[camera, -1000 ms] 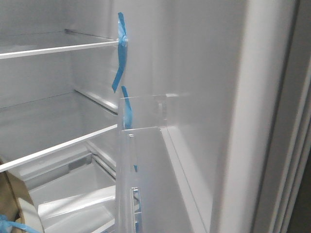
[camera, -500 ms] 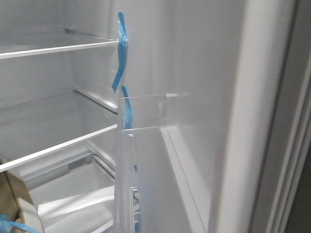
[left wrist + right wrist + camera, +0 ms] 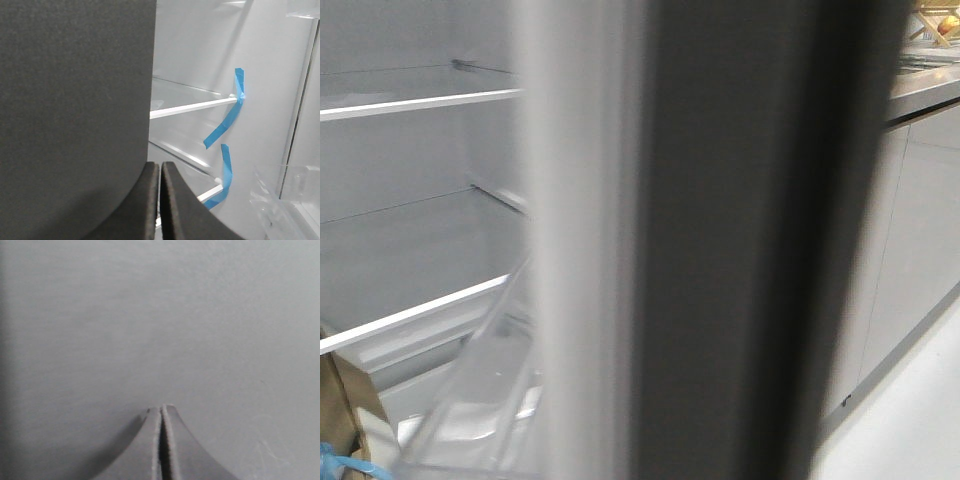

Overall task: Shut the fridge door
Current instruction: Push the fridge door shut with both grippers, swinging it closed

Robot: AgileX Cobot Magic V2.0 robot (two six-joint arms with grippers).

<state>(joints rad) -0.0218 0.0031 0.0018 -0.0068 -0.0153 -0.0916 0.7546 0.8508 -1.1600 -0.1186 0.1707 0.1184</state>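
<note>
The fridge door (image 3: 740, 250) stands nearly edge-on across the middle of the front view, blurred, with its dark grey outer face to the right and its white edge (image 3: 580, 250) to the left. My right gripper (image 3: 162, 407) is shut and empty, its tips at the door's flat grey outer face (image 3: 160, 315). My left gripper (image 3: 159, 164) is shut and empty. It points into the fridge, where the white inner side wall shows with blue tape strips (image 3: 227, 120) and a clear bin (image 3: 285, 200). Neither gripper shows in the front view.
The fridge interior holds white-edged shelves (image 3: 410, 105) and a clear drawer (image 3: 470, 400). A dark grey panel (image 3: 75, 110) stands close beside my left gripper. Pale grey cabinet doors (image 3: 920, 220) under a countertop (image 3: 920, 90) stand to the right. A brown object (image 3: 340, 410) sits at the lower left.
The door has swung fast across the front view towards the fridge. Its inner lining and the blue tape have left that view, and the dark outer face and the cabinets to the right now show.
</note>
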